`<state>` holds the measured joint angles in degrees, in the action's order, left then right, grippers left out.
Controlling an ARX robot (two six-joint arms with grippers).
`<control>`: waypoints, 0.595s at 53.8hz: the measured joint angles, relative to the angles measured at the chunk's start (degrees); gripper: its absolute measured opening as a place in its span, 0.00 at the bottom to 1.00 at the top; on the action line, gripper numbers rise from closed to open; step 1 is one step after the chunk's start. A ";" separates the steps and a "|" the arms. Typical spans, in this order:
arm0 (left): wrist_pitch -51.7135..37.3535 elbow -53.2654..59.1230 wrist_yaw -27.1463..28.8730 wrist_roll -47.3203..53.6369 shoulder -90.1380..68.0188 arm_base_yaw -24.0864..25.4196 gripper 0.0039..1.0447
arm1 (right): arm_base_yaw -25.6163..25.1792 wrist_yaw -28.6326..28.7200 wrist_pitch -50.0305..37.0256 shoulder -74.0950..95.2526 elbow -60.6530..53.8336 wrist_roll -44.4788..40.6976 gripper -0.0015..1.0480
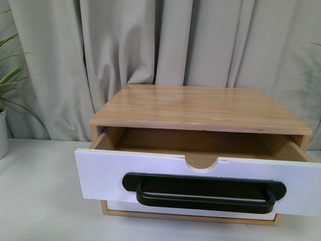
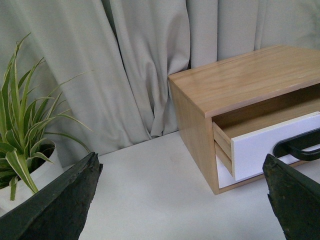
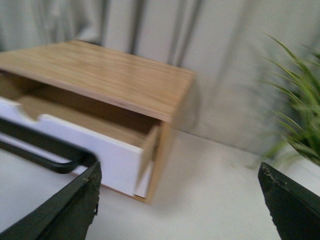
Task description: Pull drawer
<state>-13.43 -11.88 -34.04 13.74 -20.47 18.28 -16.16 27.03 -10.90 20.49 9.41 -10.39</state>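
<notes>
A light wooden cabinet (image 1: pixel 200 108) fills the centre of the front view, standing on a pale desk (image 1: pixel 40 201) before a grey curtain (image 1: pixel 125 40). It holds two drawers, one above the other. The upper one, the drawer (image 1: pixel 100 175) with the white front, is pulled partly out toward the camera and reaches to the right edge of the frame; its one long black bar handle (image 1: pixel 203 193) runs across the front, below a semicircular notch (image 1: pixel 202 163) in the top edge. What shows of its light wood interior holds nothing visible. Under it, at the bottom centre, only a thin strip of the second drawer (image 1: pixel 150 207) shows, plain white and pushed in. One potted plant (image 1: pixel 7 85) with striped leaves stands at the left edge of the front view; the right wrist view shows green leaves of another plant (image 3: pixel 300 115) at the right of its frame, blurred. The left gripper (image 2: pixel 182 197) is spread open, its two dark fingers at the lower corners of its view, holding nothing. The right gripper (image 3: pixel 180 200) is likewise spread open with nothing between its fingers
</notes>
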 joint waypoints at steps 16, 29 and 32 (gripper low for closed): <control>7.63 3.58 27.26 -12.41 6.38 -10.73 0.42 | 13.75 -26.10 2.54 -7.23 -4.70 9.38 0.24; 14.05 6.91 34.05 -13.49 16.17 -18.10 0.04 | 15.96 -26.84 11.02 -17.66 -6.60 9.62 0.01; 14.05 7.41 33.97 -13.53 16.55 -18.10 0.04 | 15.98 -26.84 11.04 -18.03 -6.71 9.64 0.01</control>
<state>0.62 -4.47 -0.08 0.21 -3.92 0.19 -0.19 0.19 0.14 2.46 2.70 -0.75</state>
